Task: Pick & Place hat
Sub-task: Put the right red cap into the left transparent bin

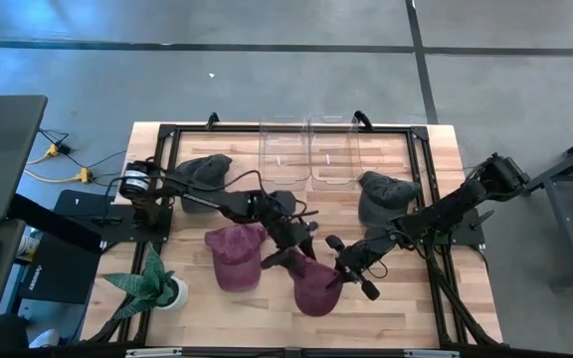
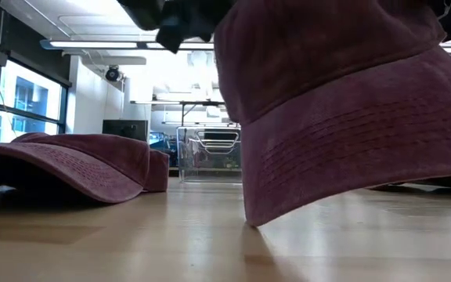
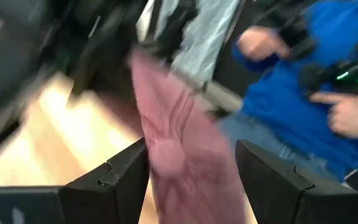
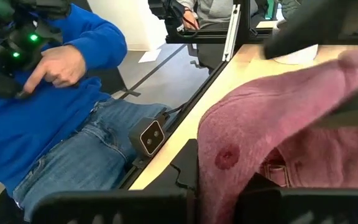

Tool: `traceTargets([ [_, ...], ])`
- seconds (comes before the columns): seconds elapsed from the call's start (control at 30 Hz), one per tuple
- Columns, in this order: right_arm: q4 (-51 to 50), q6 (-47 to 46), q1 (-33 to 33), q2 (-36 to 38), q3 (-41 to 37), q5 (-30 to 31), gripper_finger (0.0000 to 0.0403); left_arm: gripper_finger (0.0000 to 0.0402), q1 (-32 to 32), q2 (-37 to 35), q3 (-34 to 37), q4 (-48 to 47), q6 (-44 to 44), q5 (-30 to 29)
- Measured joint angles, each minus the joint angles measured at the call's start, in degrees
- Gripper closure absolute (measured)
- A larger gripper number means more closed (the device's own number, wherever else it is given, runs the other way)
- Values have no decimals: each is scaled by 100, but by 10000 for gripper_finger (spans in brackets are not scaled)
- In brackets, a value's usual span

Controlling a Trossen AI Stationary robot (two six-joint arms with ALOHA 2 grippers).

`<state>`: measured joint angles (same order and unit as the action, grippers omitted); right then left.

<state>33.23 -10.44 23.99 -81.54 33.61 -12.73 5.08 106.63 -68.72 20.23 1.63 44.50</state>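
Maroon cloth fills much of what we see: two maroon caps lie toward the front of the wooden table [image 1: 406, 298]. Going left to right from above, a potted plant [image 1: 152, 286] stands at the front left corner, a grey cap [image 1: 205, 171] lies at the back left, and the first maroon cap [image 1: 235, 257] rests flat on the wood. Just to its right is the second maroon cap [image 1: 314, 286], the one we are working on. A clear bin [image 1: 308, 151] waits at the back centre, and another grey cap [image 1: 381, 197] sits at the back right.

We judge the pick step to be in hand, with both arms meeting over the second maroon cap. The low view shows its brim tilted, one edge on the table and the rest raised.

Our left gripper [image 1: 285, 249] has its fingers spread wide, and the wrist view shows cap fabric bunched between them without being squeezed. Our right gripper [image 1: 338, 270] is pressed together, pinching the cap's crown at its edge.

Next, we think the cap needs lifting clear and carrying back toward the bin.

A seated person in a blue top [image 4: 36, 93] is beyond the table's front edge.
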Motion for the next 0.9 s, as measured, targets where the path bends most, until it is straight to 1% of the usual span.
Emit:
traceTargets([
  [0.1, -2, 0, 0, 0, 0, 0, 399, 187, 33, 136, 57, 3, 46, 263],
  [0.2, -39, -1, 0, 0, 0, 0, 400, 219, 22, 80, 24, 152, 13, 270],
  [0.33, -111, -114, 0, 0, 0, 39, 392, 286, 20, 111, 40, 233, 17, 459],
  [0.47, -147, -116, -2, 0, 3, 44, 389, 366, 22, 88, 32, 452, 16, 756],
  [0.5, -165, -146, -2, 0, 6, 45, 388, 383, 20, 91, 32, 421, 7, 787],
  [0.53, -174, -176, -2, 0, 7, 46, 387, 392, 20, 98, 32, 420, -13, 832],
  [0.63, -221, -393, -7, 0, 9, 13, 374, 387, 18, 98, 32, 447, -174, 899],
  [0.73, -479, -693, -71, 38, 9, -157, 341, 396, 18, 98, 34, 569, -186, 1076],
  [0.8, -994, -892, -119, 167, 9, -194, 314, 398, -27, 96, 34, 589, -191, 1170],
  [0.9, -1944, -1061, -117, 424, 9, 120, 278, 399, -93, 85, 34, 549, -152, 1185],
])
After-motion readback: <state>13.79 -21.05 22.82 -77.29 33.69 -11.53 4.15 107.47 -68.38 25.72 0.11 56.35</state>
